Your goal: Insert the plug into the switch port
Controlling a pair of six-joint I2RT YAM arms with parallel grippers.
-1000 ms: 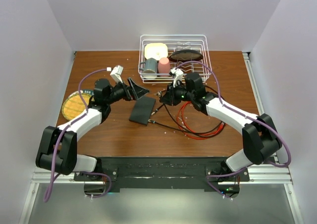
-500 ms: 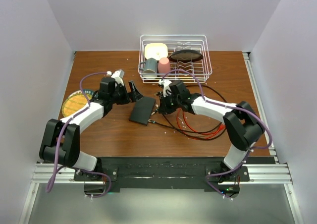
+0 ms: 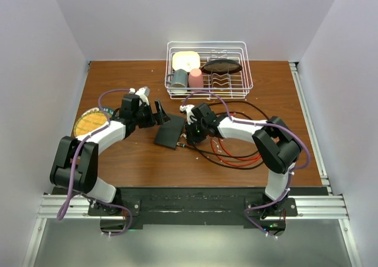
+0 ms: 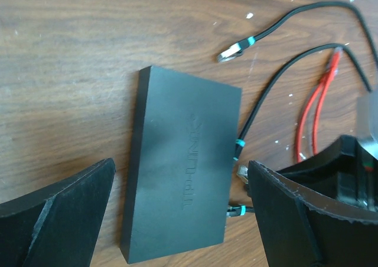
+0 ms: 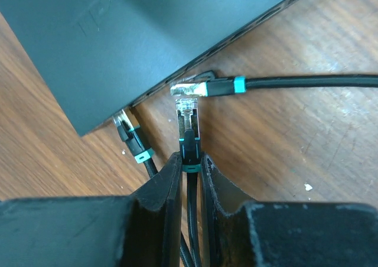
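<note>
The switch is a flat black box lying on the wooden table; it also shows in the left wrist view and the right wrist view. My right gripper is shut on a black cable just behind its clear plug. The plug points at the switch's socket edge, a short gap away. A second plug lies crosswise between them. A third plug sits at the switch's corner. My left gripper is open above the switch, one finger on each side; in the top view it is at the switch's far end.
Black and red cables coil right of the switch. A loose plug lies beyond the switch. A white wire dish rack with cups and dishes stands at the back. A round yellow disc lies at the left edge.
My right gripper has moved down with its cable, up to the switch's socket edge. My left gripper has drawn in slightly toward the switch's far end.
</note>
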